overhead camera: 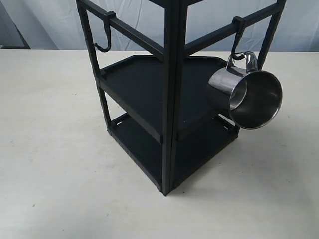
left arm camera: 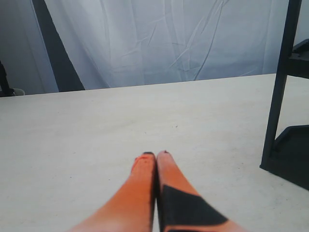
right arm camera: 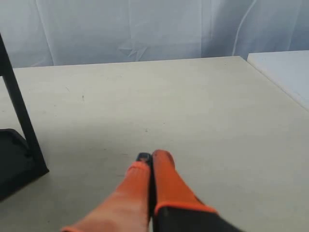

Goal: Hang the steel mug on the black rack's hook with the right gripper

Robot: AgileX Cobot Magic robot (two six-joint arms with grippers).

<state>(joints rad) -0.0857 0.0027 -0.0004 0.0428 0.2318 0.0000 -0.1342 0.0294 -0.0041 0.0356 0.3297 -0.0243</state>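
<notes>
The steel mug point(overhead camera: 248, 93) hangs by its loop handle from a hook point(overhead camera: 238, 31) on the right top rail of the black rack point(overhead camera: 169, 99), tilted with its open mouth facing outward. No gripper shows in the exterior view. In the right wrist view my right gripper point(right arm camera: 151, 157) has orange fingers pressed together, shut on nothing, over bare table, with a rack post point(right arm camera: 21, 113) off to one side. My left gripper point(left arm camera: 155, 154) is likewise shut and empty, its orange fingers touching, with a rack post point(left arm camera: 280, 87) nearby.
A second, empty hook point(overhead camera: 103, 44) hangs on the rack's left rail. The rack's two black trays point(overhead camera: 134, 82) hold nothing. The pale table point(overhead camera: 55, 149) runs to a white curtain behind. A white surface point(right arm camera: 285, 67) adjoins the table's edge.
</notes>
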